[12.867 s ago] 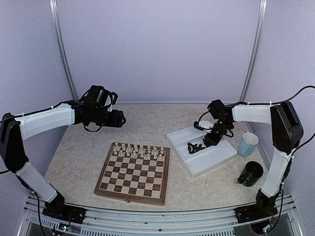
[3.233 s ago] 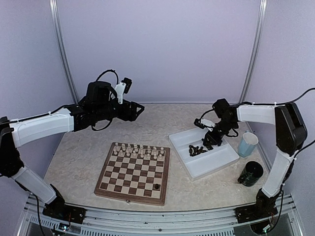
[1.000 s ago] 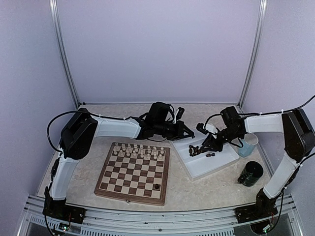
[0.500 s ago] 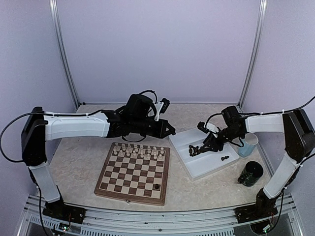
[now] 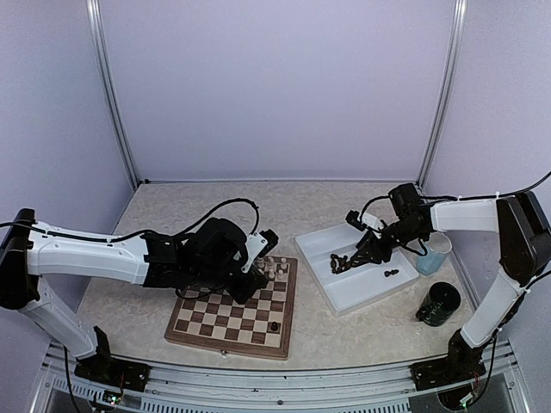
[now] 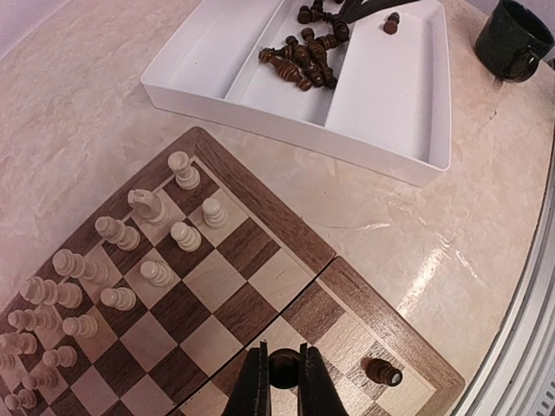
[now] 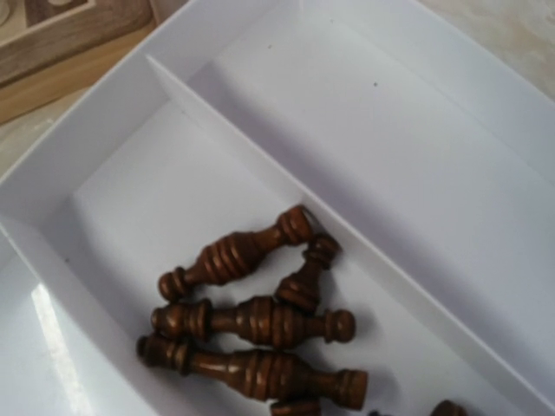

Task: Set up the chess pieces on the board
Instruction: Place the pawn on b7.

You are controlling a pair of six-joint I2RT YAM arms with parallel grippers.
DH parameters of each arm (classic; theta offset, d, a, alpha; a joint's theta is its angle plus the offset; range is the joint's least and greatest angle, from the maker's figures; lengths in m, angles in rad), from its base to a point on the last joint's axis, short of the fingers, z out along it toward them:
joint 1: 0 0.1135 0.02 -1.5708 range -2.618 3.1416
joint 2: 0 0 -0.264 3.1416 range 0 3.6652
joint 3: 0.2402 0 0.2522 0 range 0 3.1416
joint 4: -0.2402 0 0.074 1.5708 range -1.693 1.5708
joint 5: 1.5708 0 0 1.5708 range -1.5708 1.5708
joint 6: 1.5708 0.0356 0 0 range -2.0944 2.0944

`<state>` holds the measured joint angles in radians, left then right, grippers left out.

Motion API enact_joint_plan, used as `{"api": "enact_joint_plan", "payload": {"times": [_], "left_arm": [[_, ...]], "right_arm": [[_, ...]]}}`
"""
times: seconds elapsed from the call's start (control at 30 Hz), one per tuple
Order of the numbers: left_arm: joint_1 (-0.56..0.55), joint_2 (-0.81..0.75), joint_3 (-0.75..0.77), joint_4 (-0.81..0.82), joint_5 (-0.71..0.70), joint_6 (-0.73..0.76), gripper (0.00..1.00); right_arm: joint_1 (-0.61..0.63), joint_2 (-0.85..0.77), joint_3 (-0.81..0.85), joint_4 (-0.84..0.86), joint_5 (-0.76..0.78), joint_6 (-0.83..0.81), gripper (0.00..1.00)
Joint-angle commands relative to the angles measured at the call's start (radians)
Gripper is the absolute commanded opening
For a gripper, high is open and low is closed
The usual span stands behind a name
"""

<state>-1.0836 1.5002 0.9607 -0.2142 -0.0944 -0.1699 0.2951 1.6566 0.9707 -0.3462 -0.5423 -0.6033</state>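
Observation:
The board (image 5: 225,347) lies at the table's centre, with the cream chess pieces (image 6: 143,251) lined up in two rows on its far side. One dark piece (image 6: 381,372) stands just beyond the near right corner square. My left gripper (image 6: 284,381) hovers over the board's near right part, shut on a dark piece's round head (image 6: 284,366). From above, the left gripper (image 5: 251,288) hides much of the cream rows. Several dark chess pieces (image 7: 251,321) lie in the white tray (image 5: 362,301). My right gripper (image 5: 366,254) hangs just above them, and its fingers do not show.
In the tray's right compartment one dark piece (image 5: 390,274) lies alone. A pale blue cup (image 5: 433,252) sits right of the tray, with a dark mug (image 5: 439,303) nearer the front edge. The enclosure's walls and posts ring the table.
My left arm has swung from the back of the table, near the tray, down over the board with the dark piece. The right gripper has stayed over the tray.

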Motion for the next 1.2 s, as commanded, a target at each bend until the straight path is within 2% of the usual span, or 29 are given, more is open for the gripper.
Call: {"api": "enact_joint_plan", "payload": {"times": [0.0,0.3,0.53,1.17], "left_arm": [[-0.043,0.041,-0.012,-0.007,-0.077,0.045,0.0],[-0.099,0.071,-0.065,-0.033,-0.083,0.075,0.0],[-0.104,0.056,-0.105,0.006,-0.031,0.06,0.01],[-0.158,0.07,-0.141,0.068,-0.039,0.053,0.03]], "right_arm": [[-0.012,-0.021,0.023,-0.004,-0.007,0.011,0.45],[-0.013,-0.024,0.015,-0.006,-0.001,0.004,0.45],[-0.013,-0.016,0.018,-0.012,-0.007,0.0,0.46],[-0.011,0.001,0.022,-0.022,-0.012,-0.002,0.47]]}}
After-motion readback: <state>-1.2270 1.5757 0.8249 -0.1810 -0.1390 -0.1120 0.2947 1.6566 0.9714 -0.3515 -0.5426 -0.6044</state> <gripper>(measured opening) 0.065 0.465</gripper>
